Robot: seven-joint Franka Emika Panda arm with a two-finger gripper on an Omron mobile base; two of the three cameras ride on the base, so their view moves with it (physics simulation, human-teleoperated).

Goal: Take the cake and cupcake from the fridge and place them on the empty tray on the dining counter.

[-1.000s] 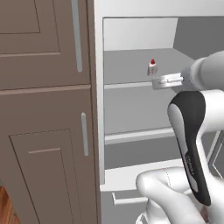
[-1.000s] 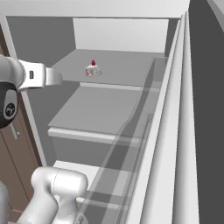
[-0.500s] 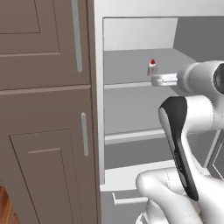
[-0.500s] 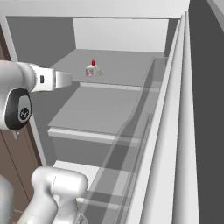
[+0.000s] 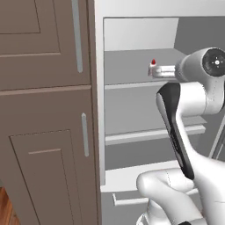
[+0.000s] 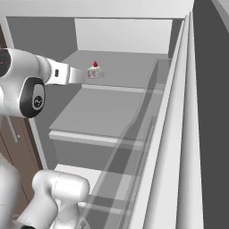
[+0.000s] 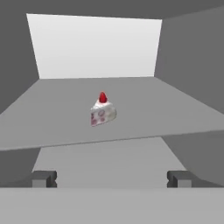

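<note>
The cake (image 7: 103,111), a small white wedge with a red cherry, sits on the upper shelf (image 5: 127,83) of the open fridge (image 6: 120,31). It also shows as the cake (image 5: 153,64) and the cake (image 6: 95,70) from the base. My gripper (image 7: 111,178) is open and level with that shelf's front edge. It stands just short of the cake, with nothing between its fingertips (image 7: 43,178). From the base, the gripper (image 5: 154,71) and the gripper (image 6: 84,75) sit right beside the slice. The cupcake, the tray and the dining counter are out of view.
Brown wood cabinets (image 5: 44,114) with bar handles stand left of the fridge opening. A lower shelf (image 6: 94,116) juts out below the gripper. The open fridge door (image 6: 179,134) with its clear bins runs along the right.
The hand has risen a little and come closer to the cake, while the arm's upper links have swung round. The cake has stayed in place.
</note>
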